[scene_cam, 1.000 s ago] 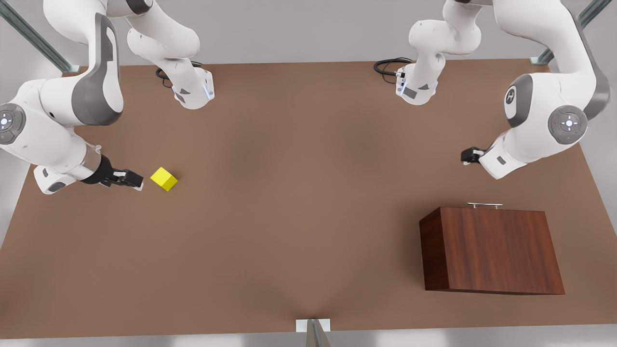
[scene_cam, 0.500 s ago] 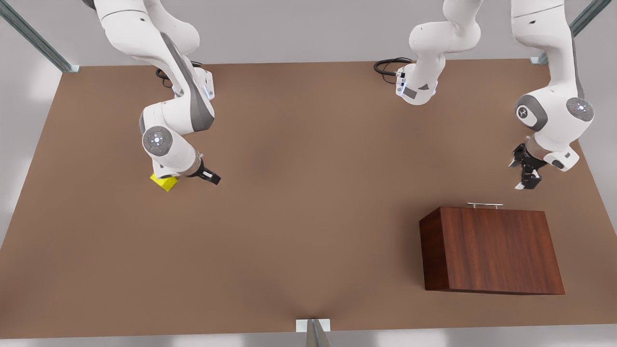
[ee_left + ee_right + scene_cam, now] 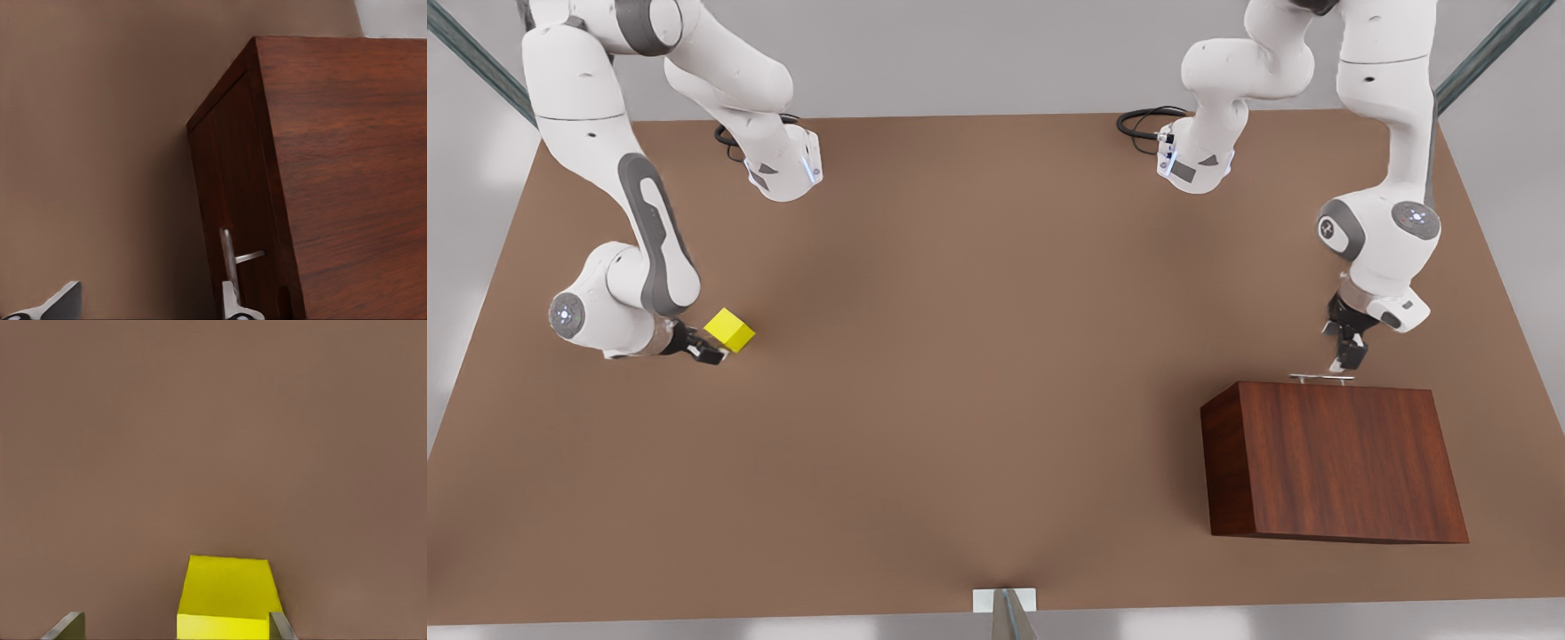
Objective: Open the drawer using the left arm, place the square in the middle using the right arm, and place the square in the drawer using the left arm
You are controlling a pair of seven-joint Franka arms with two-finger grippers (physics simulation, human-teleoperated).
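The square (image 3: pixel 730 330) is a small yellow cube lying on the tabletop at the front view's left. My right gripper (image 3: pixel 708 353) is low beside it and open. In the right wrist view the square (image 3: pixel 228 595) sits between the fingers, close to one fingertip (image 3: pixel 280 628). The wooden cabinet (image 3: pixel 1334 462) stands at the front view's right with its drawer shut and the silver handle (image 3: pixel 1320 378) on its far side. My left gripper (image 3: pixel 1347 356) hangs open just above that handle. One of its fingertips (image 3: pixel 231 303) is right by the handle (image 3: pixel 229 253) on the drawer front (image 3: pixel 223 187).
The brown tabletop (image 3: pixel 978 373) stretches wide and bare between the square and the cabinet. Both arm bases (image 3: pixel 783 169) (image 3: pixel 1196 164) and their cables sit at the far edge. A metal post (image 3: pixel 1005 613) stands at the near edge.
The right arm swung back to the front view's left, uncovering the square, and its gripper now sits at the cube. The left gripper moved left and down to the drawer handle.
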